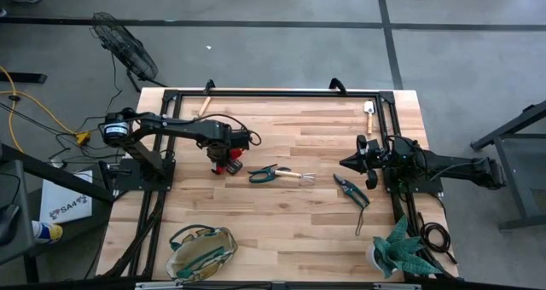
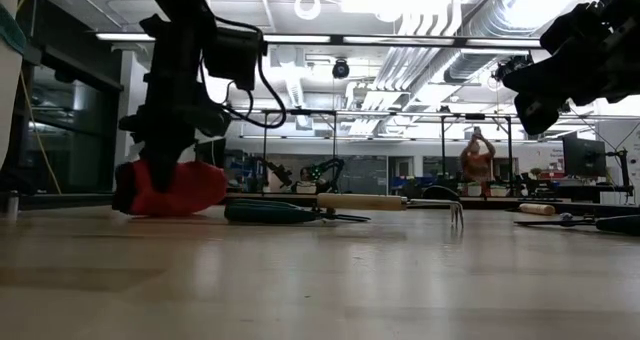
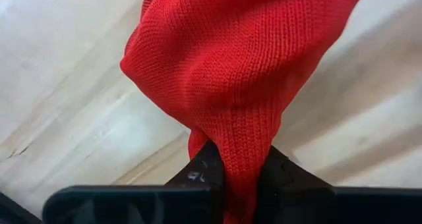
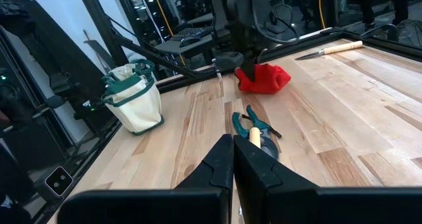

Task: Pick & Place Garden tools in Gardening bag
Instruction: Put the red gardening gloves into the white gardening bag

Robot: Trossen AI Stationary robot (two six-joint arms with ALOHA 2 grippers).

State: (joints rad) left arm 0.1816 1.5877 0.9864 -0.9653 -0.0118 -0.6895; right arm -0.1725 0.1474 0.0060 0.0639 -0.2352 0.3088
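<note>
The left fingers are clenched on the red glove, pinching its fabric between them.

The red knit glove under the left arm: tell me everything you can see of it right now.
The red knit glove is soft ribbed fabric, bunched into a rumpled lump with no fingers or cuff distinguishable. It lies on the wooden table left of centre, its bottom still on the boards in the low view. The left gripper comes down from above and is shut on a fold of it, pulling the cloth into a pinched peak. Green-handled pruning shears lie beside it, apart.
</note>
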